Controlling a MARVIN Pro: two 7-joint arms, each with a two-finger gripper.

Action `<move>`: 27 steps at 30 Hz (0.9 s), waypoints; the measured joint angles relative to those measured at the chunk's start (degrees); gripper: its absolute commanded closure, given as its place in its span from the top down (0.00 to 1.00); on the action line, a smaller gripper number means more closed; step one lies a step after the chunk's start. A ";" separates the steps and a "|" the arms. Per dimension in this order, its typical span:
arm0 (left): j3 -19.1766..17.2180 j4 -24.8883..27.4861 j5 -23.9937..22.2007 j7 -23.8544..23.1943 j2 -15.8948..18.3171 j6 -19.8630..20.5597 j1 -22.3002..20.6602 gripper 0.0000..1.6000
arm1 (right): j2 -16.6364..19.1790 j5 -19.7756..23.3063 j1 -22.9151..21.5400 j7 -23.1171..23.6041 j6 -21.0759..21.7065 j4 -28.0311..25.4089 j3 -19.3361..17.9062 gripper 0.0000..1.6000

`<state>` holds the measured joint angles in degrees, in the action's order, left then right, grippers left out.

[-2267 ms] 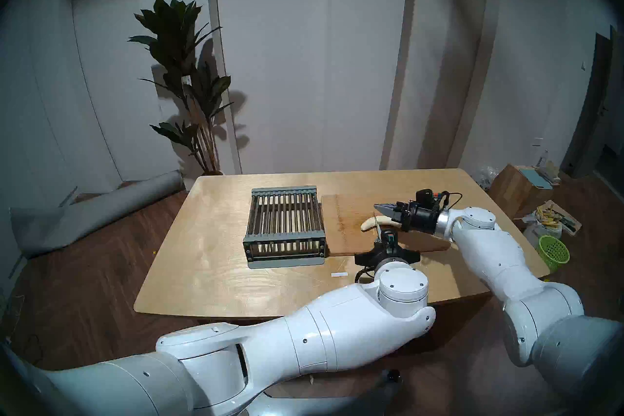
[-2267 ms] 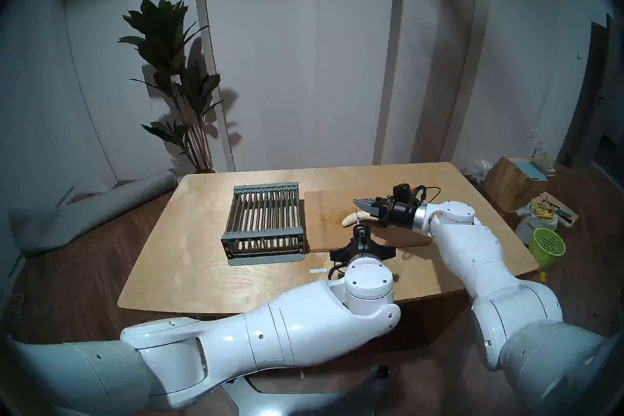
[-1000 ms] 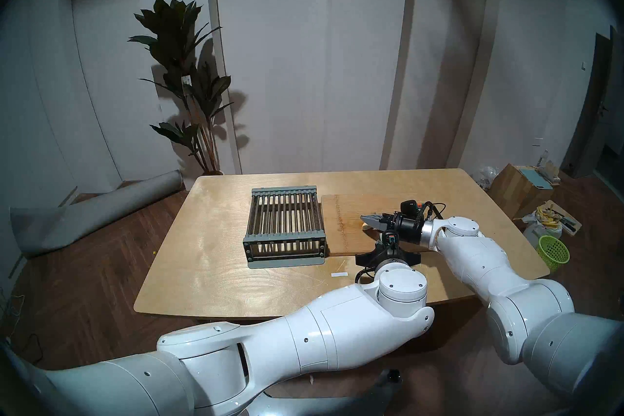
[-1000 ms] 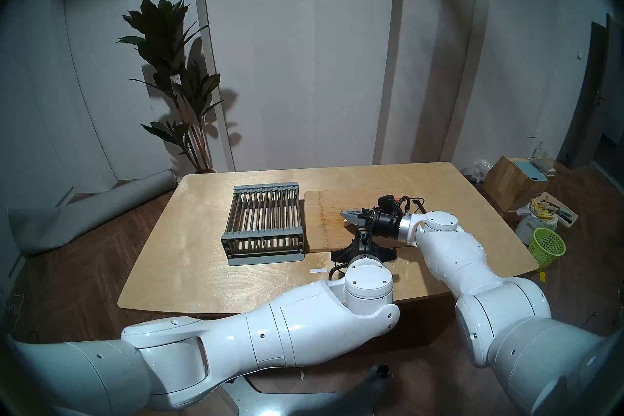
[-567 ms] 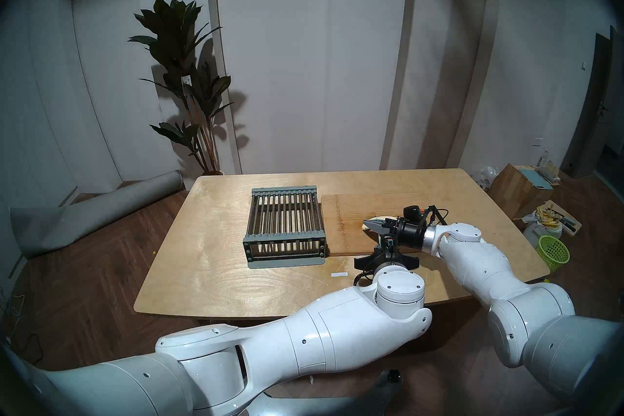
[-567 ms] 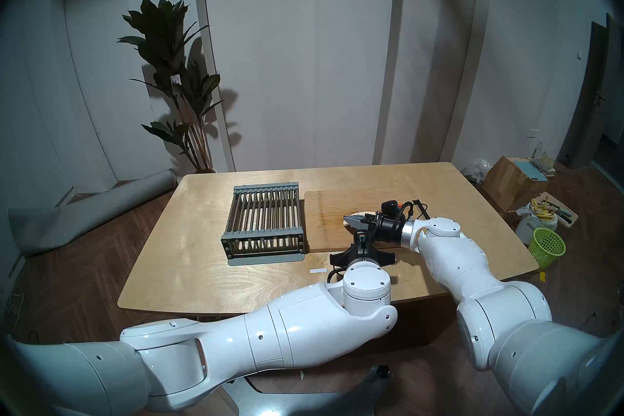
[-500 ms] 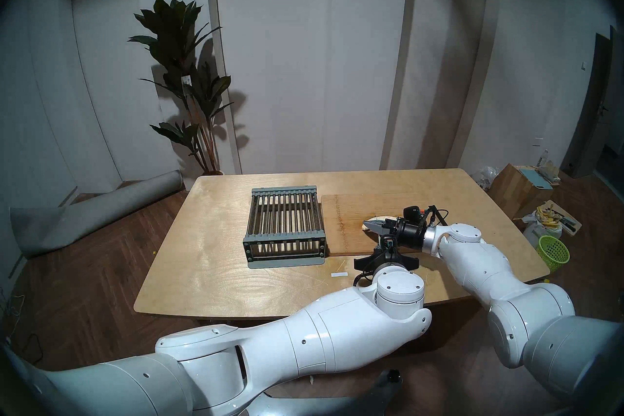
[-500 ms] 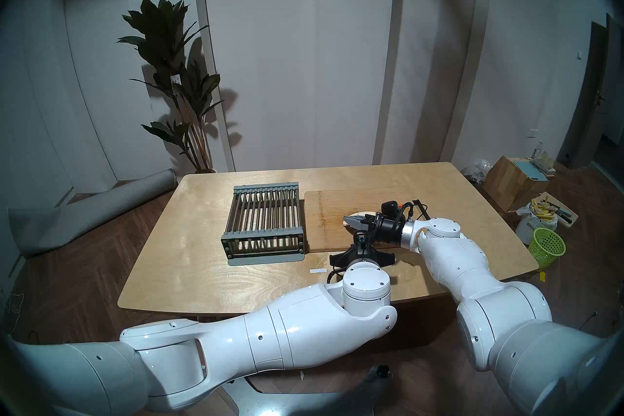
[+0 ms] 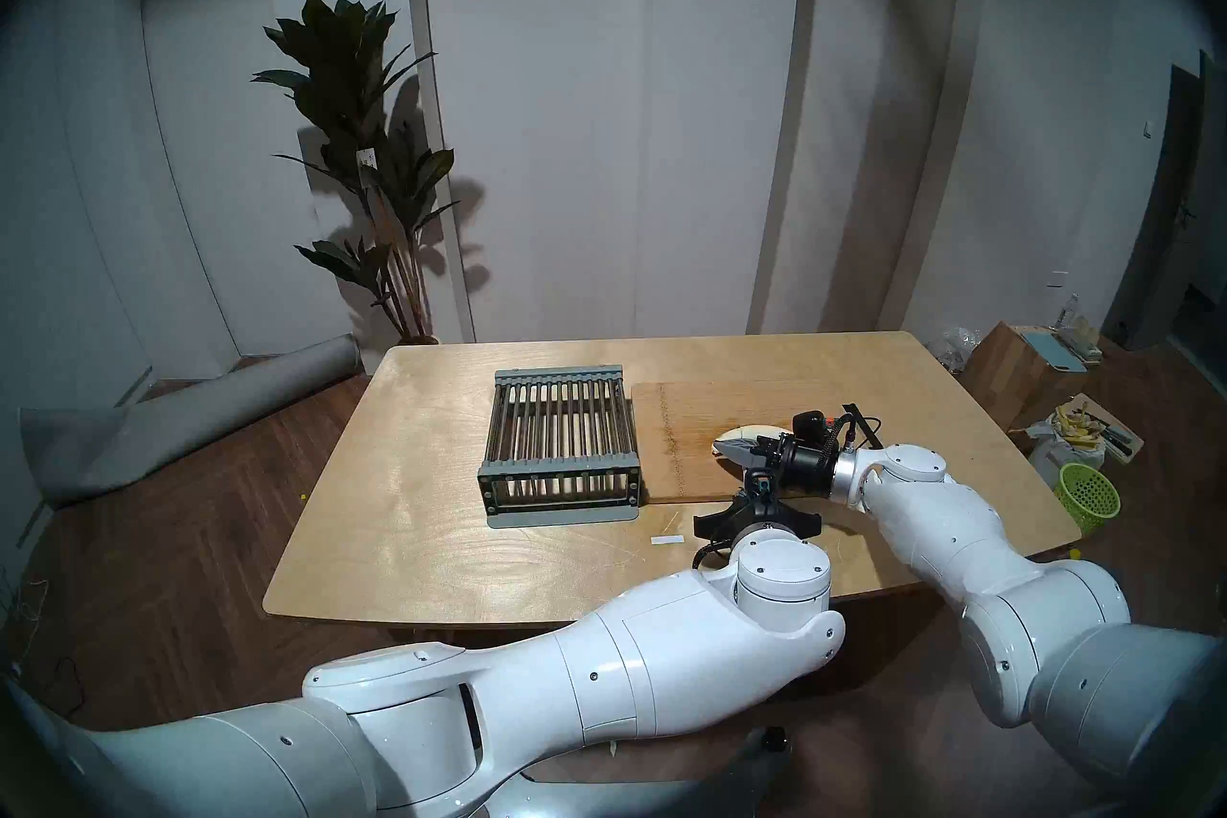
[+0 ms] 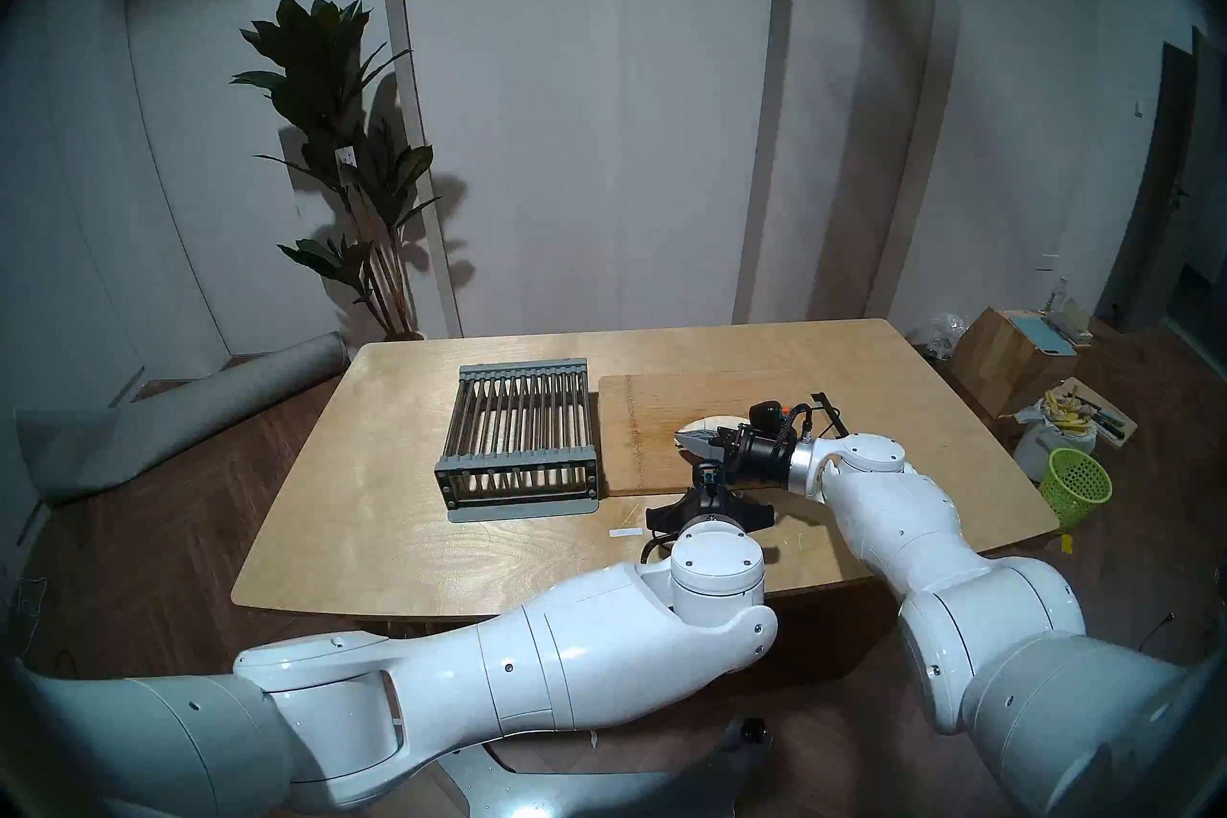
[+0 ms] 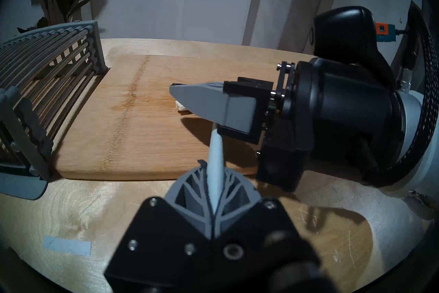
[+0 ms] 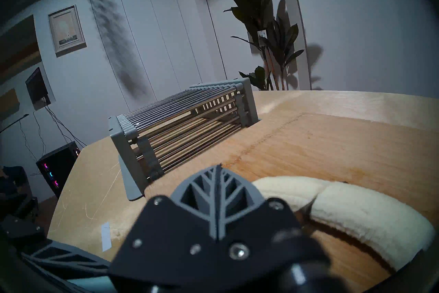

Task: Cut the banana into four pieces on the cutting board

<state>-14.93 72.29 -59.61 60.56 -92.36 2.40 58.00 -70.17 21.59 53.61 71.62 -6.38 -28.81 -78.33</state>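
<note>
Banana (image 12: 351, 211), peeled and pale cream, lies on the cutting board (image 9: 690, 405) toward its right half; the right wrist view shows a cut across it, one curved length (image 12: 285, 188) on the view's left and a second piece on the right, the two ends touching at the cut; whether more cuts exist cannot be told from these views. Left end effector (image 11: 215, 192) is closed on a thin pale knife (image 11: 215, 161), held between its grey ribbed fingers (image 11: 190, 199); the blade runs forward and up over the near edge of the board and disappears under the right end effector, so its tip and any contact with the fruit are hidden. Right end effector (image 11: 187, 95) is closed with nothing between its fingers, which meet in a wedge; it points nearly level toward the view's left, low over the board, lying just in front of the banana; whether it presses on the fruit cannot be told. In the head view only the banana's far edge shows behind the right end effector (image 9: 734, 446); the left end effector (image 9: 757, 481) sits at the board's near edge. Board rests on the wooden surface (image 9: 411, 531); a grey metal slatted rack (image 9: 561, 445) stands just beside its left edge; a small strip of pale tape (image 9: 666, 540) lies on the surface near the left wrist.
</note>
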 measured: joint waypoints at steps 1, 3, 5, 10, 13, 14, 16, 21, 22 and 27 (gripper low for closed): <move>0.06 0.04 0.04 0.09 0.03 -0.04 0.00 0.00 | 0.01 0.01 0.03 0.01 -0.01 -0.04 0.00 0.00; 0.38 0.19 0.32 0.46 0.13 -0.19 0.00 0.00 | 0.04 0.05 0.17 0.06 -0.04 -0.27 0.01 0.00; 0.61 0.35 0.66 0.83 0.22 -0.38 -0.01 0.00 | 0.12 0.08 0.34 0.07 -0.06 -0.55 -0.01 0.00; 0.71 1.04 1.70 1.63 0.28 -1.02 -0.54 0.00 | 0.51 1.31 1.11 0.08 -0.09 -1.67 -1.77 0.00; 0.56 1.40 2.22 1.98 0.28 -1.36 -1.08 0.00 | 1.10 2.52 1.08 0.38 -0.22 -2.63 -3.55 0.00; 0.53 1.48 2.31 2.05 0.28 -1.43 -1.19 0.00 | 1.27 2.82 0.97 0.48 -0.29 -2.91 -4.00 0.00; 0.50 1.68 2.51 2.20 0.25 -1.55 -1.43 0.00 | 1.76 3.58 0.56 0.76 -0.48 -3.75 -5.16 0.00; 0.50 2.17 2.91 2.50 0.13 -1.84 -1.81 0.00 | 3.26 5.64 -0.75 1.64 -0.95 -6.59 -8.33 0.00; 0.55 2.31 3.01 2.54 0.09 -1.90 -1.88 0.00 | 3.72 6.24 -0.98 1.92 -1.06 -7.51 -9.26 0.00; 0.83 2.97 3.60 2.60 0.01 -2.17 -2.13 0.00 | 5.77 8.55 -1.11 2.46 -1.30 -10.83 -12.99 0.00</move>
<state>-14.10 75.26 -56.01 63.16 -92.35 0.24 55.87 -64.40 30.14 52.50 74.08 -7.68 -39.64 -91.32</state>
